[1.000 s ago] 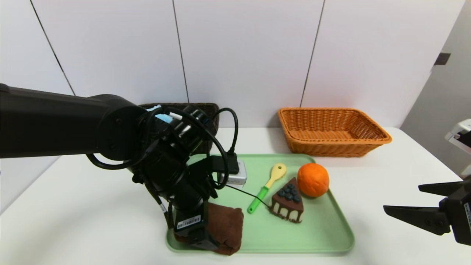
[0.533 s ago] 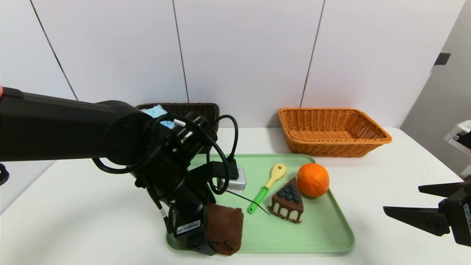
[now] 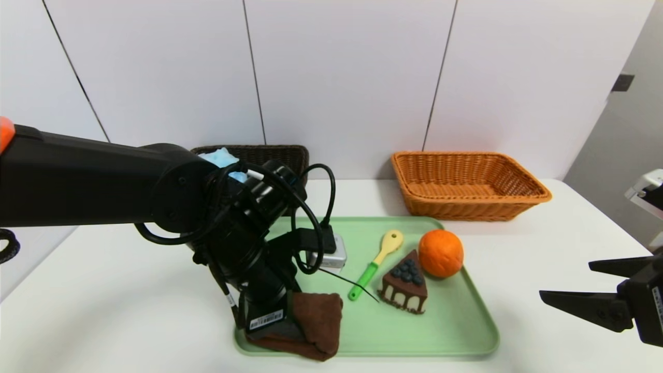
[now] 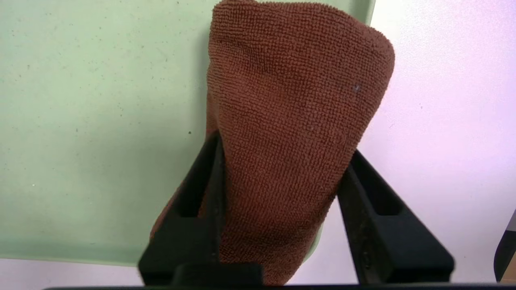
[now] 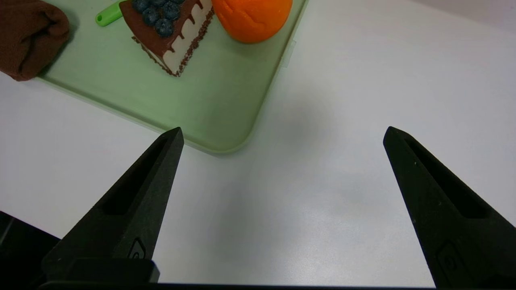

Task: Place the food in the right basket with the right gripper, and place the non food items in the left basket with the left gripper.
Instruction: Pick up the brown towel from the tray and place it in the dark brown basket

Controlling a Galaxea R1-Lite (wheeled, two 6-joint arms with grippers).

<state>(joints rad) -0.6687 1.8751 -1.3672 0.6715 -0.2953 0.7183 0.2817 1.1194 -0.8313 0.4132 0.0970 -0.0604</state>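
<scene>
A folded brown towel [image 3: 321, 316] [image 4: 298, 80] lies on the front left corner of the green tray [image 3: 456, 331], hanging over its edge. My left gripper [image 3: 279, 331] [image 4: 284, 145] points down and is closing on the towel, which bunches between the two fingers. The yellow spoon [image 3: 375, 261], the chocolate cake wedge [image 3: 405, 285] [image 5: 169, 28] and the orange [image 3: 440, 253] [image 5: 252, 18] sit on the tray. The blue bath puff [image 3: 220, 157] lies in the dark left basket [image 3: 279, 154]. The orange-tan right basket [image 3: 469, 181] holds nothing. My right gripper [image 3: 565, 280] [image 5: 283, 131] hangs open over the table, right of the tray.
My left arm reaches across the tray's left half and hides part of the left basket. Both baskets stand against the white wall at the back of the white table. Bare table shows right of the tray [image 5: 209, 112].
The left gripper's fingers have closed in on the brown towel and squeezed it into a bunch. The right arm has not moved.
</scene>
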